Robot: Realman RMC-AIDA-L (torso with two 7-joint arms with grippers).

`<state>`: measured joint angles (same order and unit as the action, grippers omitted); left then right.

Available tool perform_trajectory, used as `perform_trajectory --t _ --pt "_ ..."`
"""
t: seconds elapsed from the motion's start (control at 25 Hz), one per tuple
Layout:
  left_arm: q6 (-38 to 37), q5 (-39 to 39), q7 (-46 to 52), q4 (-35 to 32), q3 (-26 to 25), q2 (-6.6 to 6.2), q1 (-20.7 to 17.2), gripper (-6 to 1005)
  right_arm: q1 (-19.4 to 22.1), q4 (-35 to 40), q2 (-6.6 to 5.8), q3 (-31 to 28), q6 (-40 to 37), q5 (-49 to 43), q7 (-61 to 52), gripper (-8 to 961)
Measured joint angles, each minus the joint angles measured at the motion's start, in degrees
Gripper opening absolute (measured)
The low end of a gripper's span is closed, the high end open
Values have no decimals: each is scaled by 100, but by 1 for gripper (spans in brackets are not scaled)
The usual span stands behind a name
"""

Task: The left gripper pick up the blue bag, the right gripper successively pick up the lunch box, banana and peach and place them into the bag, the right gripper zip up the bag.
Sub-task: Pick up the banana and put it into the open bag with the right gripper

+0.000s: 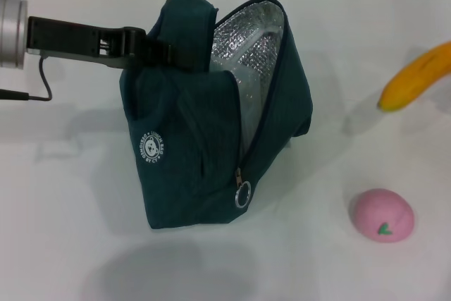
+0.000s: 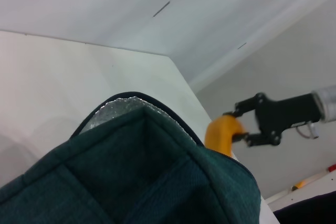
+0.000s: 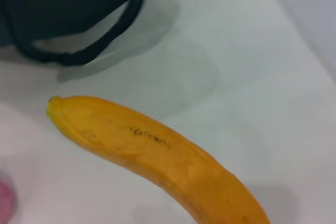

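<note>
The blue bag (image 1: 204, 146) hangs tilted just above the white table, its mouth open and the silver lining showing. My left gripper (image 1: 156, 51) reaches in from the left and is shut on the bag's top handle. The banana (image 1: 417, 74) is held in the air at the right edge, its shadow on the table below. In the left wrist view my right gripper (image 2: 237, 125) is shut on the banana (image 2: 221, 136) beyond the bag (image 2: 147, 182). The right wrist view shows the banana (image 3: 157, 156) close up. The pink peach (image 1: 382, 215) lies on the table at the front right. The lunch box is hidden.
The zip pull ring (image 1: 243, 194) hangs at the bag's front corner. A loose bag handle (image 3: 79, 56) loops onto the table (image 1: 70, 174). A black cable (image 1: 44, 79) trails under my left arm.
</note>
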<state>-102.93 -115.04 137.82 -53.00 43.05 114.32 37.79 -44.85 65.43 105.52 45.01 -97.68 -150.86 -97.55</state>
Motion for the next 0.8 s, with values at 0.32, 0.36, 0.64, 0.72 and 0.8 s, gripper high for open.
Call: perform_trajectory --t 0.32,0.36,0.64,0.72,0.8 --pt "-1 286 -52 315 -9 -107 -6 59 -248 494 -100 -550 -314 34 -83 449" --pt "1 302 -69 343 -11 -114 -9 59 -275 505 -105 -564 -315 41 -85 449" --pt "2 309 -110 360 -16 -119 -16 59 -452 646 -171 -840 -310 201 -143 449" --pt "2 309 -126 360 -17 -119 -8 59 -455 706 -174 -859 -310 280 -179 449" --pt "2 324 -135 360 -17 -110 2 60 -460 841 -173 -827 -320 464 -279 448"
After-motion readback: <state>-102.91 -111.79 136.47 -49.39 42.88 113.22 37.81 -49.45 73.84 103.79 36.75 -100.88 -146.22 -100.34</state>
